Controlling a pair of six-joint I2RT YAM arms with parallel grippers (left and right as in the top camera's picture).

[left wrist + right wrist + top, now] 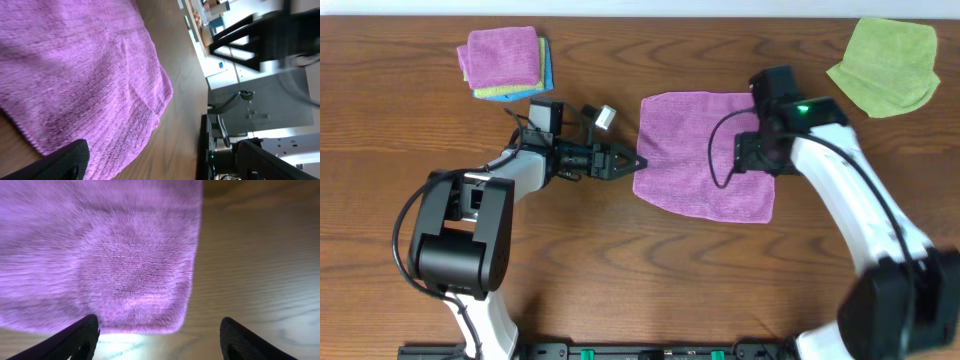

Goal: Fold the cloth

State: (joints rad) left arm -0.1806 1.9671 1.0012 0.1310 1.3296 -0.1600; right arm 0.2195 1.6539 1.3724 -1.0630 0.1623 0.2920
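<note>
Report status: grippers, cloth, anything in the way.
Purple cloth spread flat. Left gripper open at its left edge. Right gripper open over its right side, empty. Green cloth, cloth stack lie apart.

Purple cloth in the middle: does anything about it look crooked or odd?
The purple cloth lies flat but slightly askew to the table. The green cloth in the corner is rumpled. Nothing looks torn.

A dark brown wood-grain counter [620, 285] fills the overhead view, with a thin pale strip [620, 6] along its far edge. In the left wrist view, a flat grey panel [285, 105] stands beyond the counter and the blurred black right gripper is over it. In the right wrist view, a bright patch of reflected light [125, 341] lies on the wood.
</note>
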